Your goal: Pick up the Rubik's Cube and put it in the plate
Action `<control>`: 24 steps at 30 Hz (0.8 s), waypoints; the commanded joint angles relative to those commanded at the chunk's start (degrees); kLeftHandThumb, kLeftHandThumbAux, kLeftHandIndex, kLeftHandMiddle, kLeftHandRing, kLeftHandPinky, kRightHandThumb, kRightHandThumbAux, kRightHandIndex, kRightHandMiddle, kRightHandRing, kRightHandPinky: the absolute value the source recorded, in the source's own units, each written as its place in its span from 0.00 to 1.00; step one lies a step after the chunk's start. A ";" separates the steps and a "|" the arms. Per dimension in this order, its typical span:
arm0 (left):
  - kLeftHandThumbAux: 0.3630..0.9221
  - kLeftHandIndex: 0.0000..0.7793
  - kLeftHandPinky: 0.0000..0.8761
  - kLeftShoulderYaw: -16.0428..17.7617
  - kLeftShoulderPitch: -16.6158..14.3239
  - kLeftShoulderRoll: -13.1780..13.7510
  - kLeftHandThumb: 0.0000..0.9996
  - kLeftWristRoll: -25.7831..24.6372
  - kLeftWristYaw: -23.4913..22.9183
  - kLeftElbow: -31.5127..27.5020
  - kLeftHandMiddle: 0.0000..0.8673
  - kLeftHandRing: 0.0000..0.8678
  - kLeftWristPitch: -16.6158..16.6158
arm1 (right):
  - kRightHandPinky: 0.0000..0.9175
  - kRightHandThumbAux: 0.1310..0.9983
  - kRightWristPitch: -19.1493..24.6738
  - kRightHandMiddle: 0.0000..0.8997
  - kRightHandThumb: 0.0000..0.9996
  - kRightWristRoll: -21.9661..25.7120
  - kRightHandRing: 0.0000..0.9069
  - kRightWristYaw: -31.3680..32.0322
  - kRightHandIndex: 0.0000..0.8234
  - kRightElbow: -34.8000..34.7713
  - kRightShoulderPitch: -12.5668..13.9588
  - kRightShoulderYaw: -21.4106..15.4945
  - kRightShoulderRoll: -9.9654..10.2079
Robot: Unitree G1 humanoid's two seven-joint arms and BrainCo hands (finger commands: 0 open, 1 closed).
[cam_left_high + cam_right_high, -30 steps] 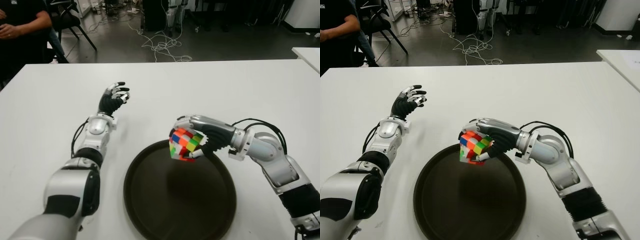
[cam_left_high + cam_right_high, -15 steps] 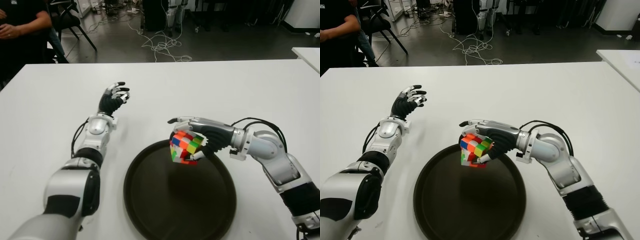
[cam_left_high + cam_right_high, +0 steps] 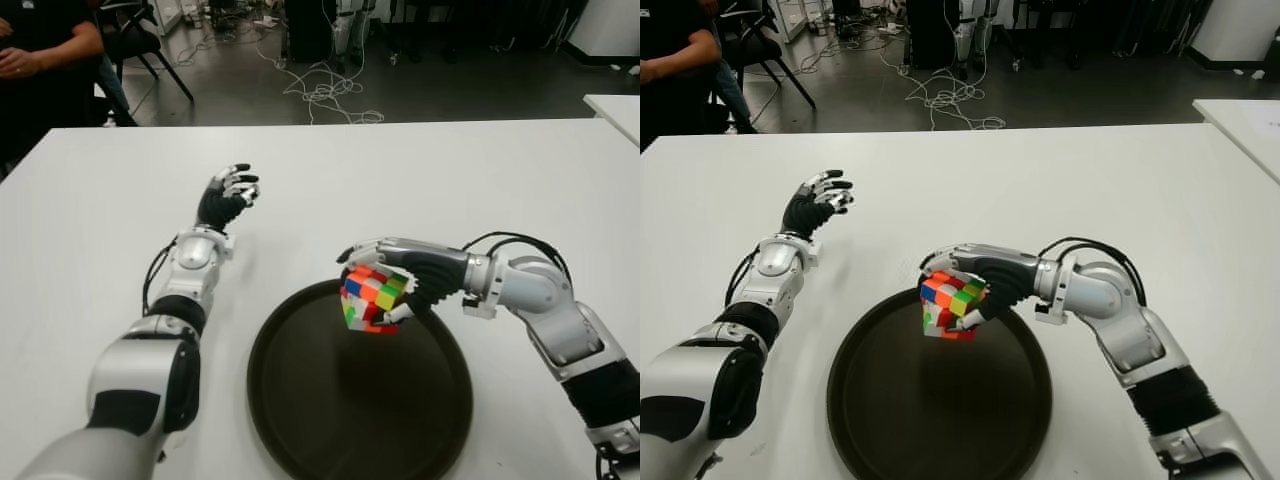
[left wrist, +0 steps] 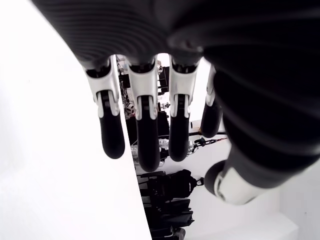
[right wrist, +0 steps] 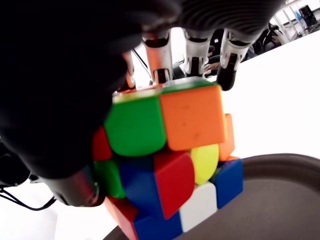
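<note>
item: rubik's cube (image 3: 372, 298), which i see clasped in my right hand (image 3: 400, 278), fingers curled over it, above the far rim of the dark plate (image 3: 300, 400). my left hand (image 3: 226, 198) shows over the white table (image 3: 450, 180), left of the plate, fingers loosely spread and holding nothing.

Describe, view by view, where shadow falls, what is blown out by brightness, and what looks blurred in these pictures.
Left eye view: the multicoloured Rubik's Cube in the right hand casts a soft shadow on the dark round plate. Left wrist view: the white table is blown out; the left hand is a dark mass up close. Right wrist view: the palm is blurred black, cube colours sharp.
</note>
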 joint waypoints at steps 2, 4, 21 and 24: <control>0.67 0.28 0.38 -0.02 -0.01 0.02 0.19 0.01 -0.10 0.00 0.34 0.37 -0.02 | 0.17 0.71 -0.23 0.08 0.68 0.29 0.12 0.04 0.48 0.14 0.09 -0.12 0.02; 0.67 0.28 0.39 0.01 0.00 0.01 0.20 -0.02 -0.15 -0.01 0.35 0.37 -0.11 | 0.17 0.71 -0.42 0.08 0.68 0.53 0.12 -0.05 0.48 0.31 0.15 -0.22 0.13; 0.70 0.29 0.40 0.62 0.04 -0.35 0.22 -0.61 -0.13 -0.14 0.36 0.39 -0.39 | 0.13 0.92 -1.36 0.09 0.14 1.03 0.10 0.56 0.11 0.65 -0.18 -0.05 -0.37; 0.69 0.29 0.40 0.56 0.02 -0.35 0.23 -0.57 -0.08 -0.13 0.36 0.39 -0.31 | 0.13 0.93 -1.77 0.10 0.08 1.05 0.10 0.57 0.09 0.86 -0.22 -0.06 -0.36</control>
